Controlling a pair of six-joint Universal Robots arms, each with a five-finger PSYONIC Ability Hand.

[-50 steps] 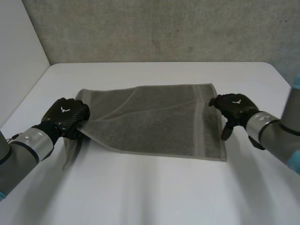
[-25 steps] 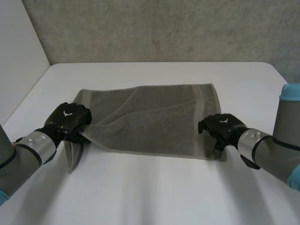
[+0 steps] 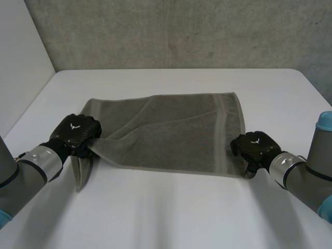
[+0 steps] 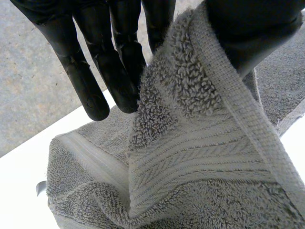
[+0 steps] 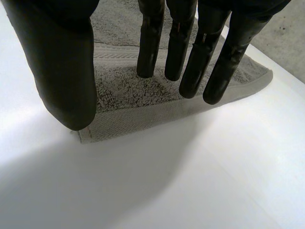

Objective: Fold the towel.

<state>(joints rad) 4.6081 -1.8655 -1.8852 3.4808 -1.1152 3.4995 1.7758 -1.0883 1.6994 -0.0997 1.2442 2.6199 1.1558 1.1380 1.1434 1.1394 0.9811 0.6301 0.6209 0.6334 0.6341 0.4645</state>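
Note:
A grey towel (image 3: 171, 129) lies spread across the white table. My left hand (image 3: 77, 132) is at its near left corner, which is lifted and folded over. In the left wrist view the thumb and fingers (image 4: 90, 81) pinch that towel (image 4: 200, 157) corner between them. My right hand (image 3: 254, 148) is at the near right corner. In the right wrist view its fingers (image 5: 190, 57) are straight, just over the towel (image 5: 143, 100), with the thumb (image 5: 66, 71) at the corner's edge, and no cloth is gripped.
The white table (image 3: 171, 218) reaches well beyond the towel on all sides. A grey wall (image 3: 181, 31) runs along the table's far edge, and a white panel (image 3: 21, 62) rises at the far left.
My right hand has come down the towel's right edge from about the middle to the near corner, its fingers closing a little. The left hand stayed almost still, keeping its hold on the corner.

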